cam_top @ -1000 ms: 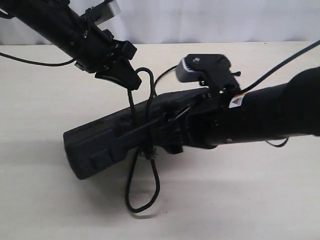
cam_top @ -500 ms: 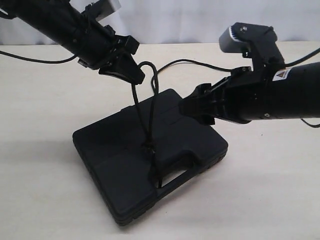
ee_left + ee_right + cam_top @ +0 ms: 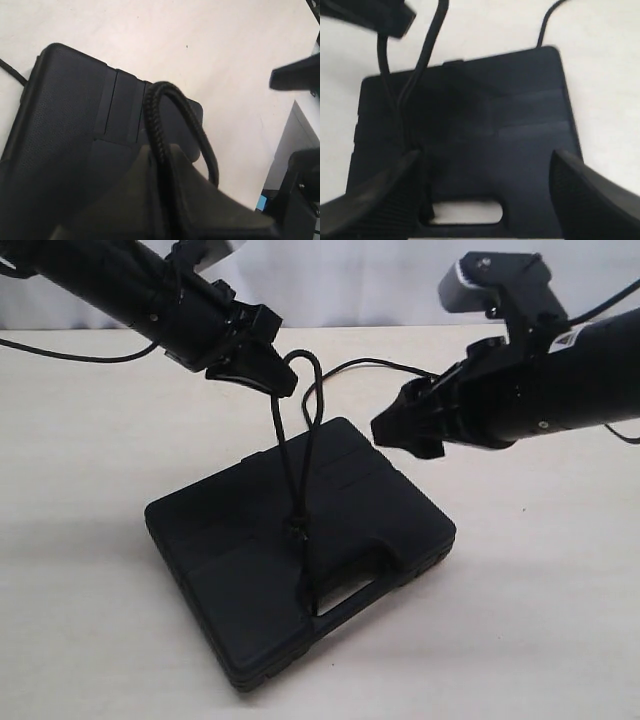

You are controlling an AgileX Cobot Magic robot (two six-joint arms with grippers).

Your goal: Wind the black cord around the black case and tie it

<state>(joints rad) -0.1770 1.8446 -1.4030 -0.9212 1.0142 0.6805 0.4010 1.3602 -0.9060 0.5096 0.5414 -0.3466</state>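
Pinching the black cord (image 3: 284, 455), the left pincer (image 3: 275, 380) holds its loop high. The black case (image 3: 220, 570) lies flat under both pincers. The right pincer (image 3: 400, 435) hangs open and empty above it.

left gripper (image 3: 268, 377) clamped shut, right gripper (image 3: 405, 438) with fingers spread.

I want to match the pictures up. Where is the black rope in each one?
Exterior view: the black cord runs from the left gripper down to the black case.
Left wrist view: its braided loop sticks out of the gripper, over the case.
Right wrist view: two strands rise off the lid.
Shared landmark: the black case under the cord.
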